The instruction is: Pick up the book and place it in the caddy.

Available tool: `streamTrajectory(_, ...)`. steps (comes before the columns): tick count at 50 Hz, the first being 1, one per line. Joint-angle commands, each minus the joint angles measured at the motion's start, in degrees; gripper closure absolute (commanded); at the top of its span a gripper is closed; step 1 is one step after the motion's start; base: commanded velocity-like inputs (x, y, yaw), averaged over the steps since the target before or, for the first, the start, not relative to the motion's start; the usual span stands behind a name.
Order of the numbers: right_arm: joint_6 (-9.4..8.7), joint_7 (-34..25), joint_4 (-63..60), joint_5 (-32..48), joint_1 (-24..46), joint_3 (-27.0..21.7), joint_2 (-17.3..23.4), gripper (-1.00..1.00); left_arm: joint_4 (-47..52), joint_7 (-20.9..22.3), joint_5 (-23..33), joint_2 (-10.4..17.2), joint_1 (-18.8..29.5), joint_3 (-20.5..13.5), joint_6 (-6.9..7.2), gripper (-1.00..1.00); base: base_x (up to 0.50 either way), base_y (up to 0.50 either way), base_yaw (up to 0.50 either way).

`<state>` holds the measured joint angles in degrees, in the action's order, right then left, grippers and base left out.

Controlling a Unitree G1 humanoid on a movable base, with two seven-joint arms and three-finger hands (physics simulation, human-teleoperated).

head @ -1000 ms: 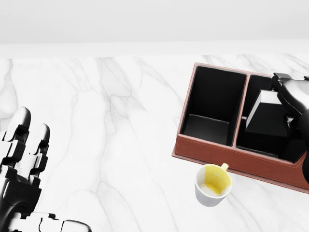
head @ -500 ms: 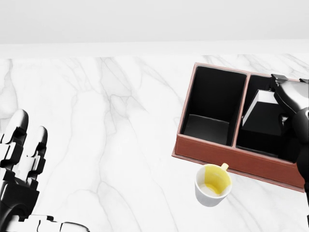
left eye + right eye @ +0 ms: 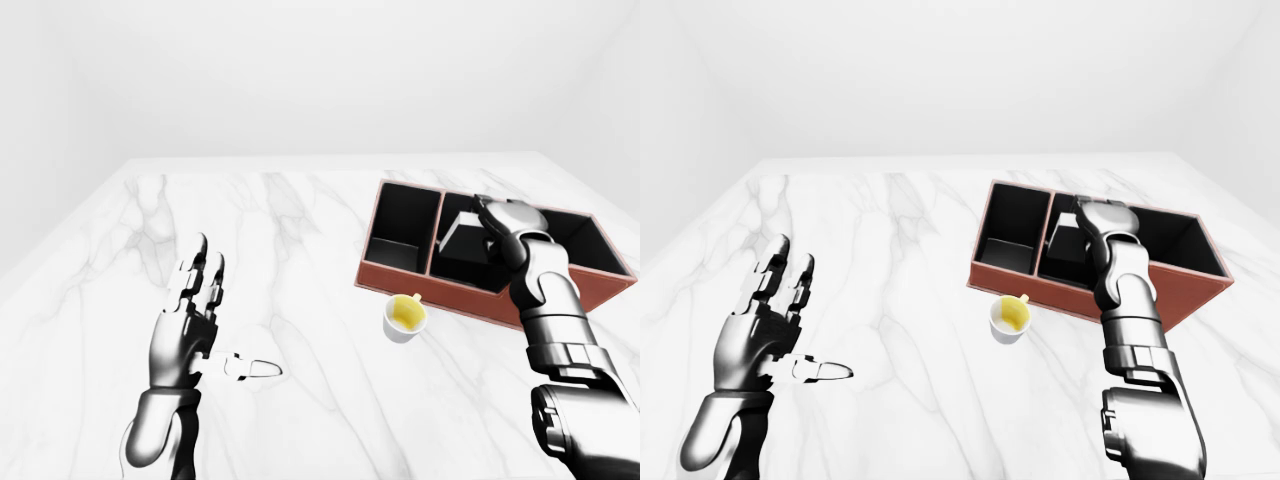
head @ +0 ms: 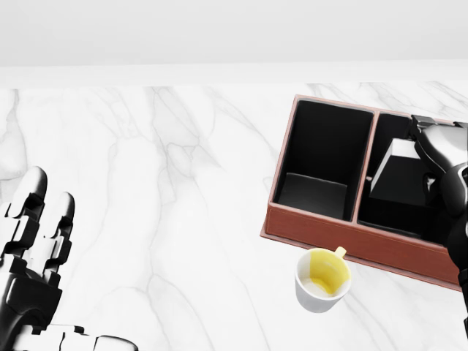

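Right robot hand (image 3: 505, 222) grips the tilted book (image 4: 398, 175) inside the caddy (image 4: 322, 228).

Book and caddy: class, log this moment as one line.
book: tilted inside caddy middle compartment | right hand: on book | left hand: open, idle | cup: beside caddy

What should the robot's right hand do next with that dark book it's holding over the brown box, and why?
Probably lower the book further into the compartment before letting go. The right hand holds the book tilted inside the middle compartment of the caddy, its upper part still above the rim, so it isn't fully placed yet. A release lower down should let it settle. The left hand stays open over the table, away from the cup.
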<state>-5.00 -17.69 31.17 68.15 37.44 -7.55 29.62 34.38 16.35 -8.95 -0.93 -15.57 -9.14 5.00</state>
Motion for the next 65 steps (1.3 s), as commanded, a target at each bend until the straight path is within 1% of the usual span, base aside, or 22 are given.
streamTrajectory(1, 0.0, 3.3, 1.2, 1.2, 0.3, -0.3, 0.3, 1.0, -0.3, -0.1, 0.2, 0.0, -0.1, 0.1, 0.0, -1.0, 0.0, 0.0, 0.0)
streamTrajectory(13, 0.0, 6.3, 5.9, 0.2, 0.7, 0.4, 0.1, 1.0, -0.7, 0.1, 0.2, -0.1, -0.5, -0.1, 0.0, -1.0, 0.0, 0.0, 0.0)
streamTrajectory(33, 0.0, 11.3, 14.2, -1.4, 4.1, 2.3, 0.0, 1.0, -2.5, 0.1, 0.0, 0.1, 0.0, -0.5, 0.0, -1.0, 0.0, 0.0, 0.0)
streamTrajectory(43, 0.0, 13.7, 18.6, -1.4, 6.5, 3.4, -0.4, 1.0, -3.0, 0.0, -0.1, 0.1, 0.5, -0.8, 0.0, -1.0, 0.0, 0.0, 0.0)
streamTrajectory(51, 0.0, 17.2, 24.3, -2.2, 9.3, 4.2, -0.1, 1.0, -4.8, -0.1, 0.0, 0.4, 1.2, -1.0, 0.0, -1.0, 0.0, 0.0, 0.0)
streamTrajectory(57, 0.0, 19.4, 28.8, -2.7, 11.2, 5.1, 0.1, 1.0, -4.4, -0.1, 0.0, 0.3, 0.7, -1.1, 0.0, -1.0, 0.0, 0.0, 0.0)
streamTrajectory(65, 0.0, 21.1, 31.6, -2.6, 12.5, 6.2, 0.3, 1.0, -4.7, 0.1, -0.1, 0.2, 0.4, -2.0, 0.0, -1.0, 0.0, 0.0, 0.0)
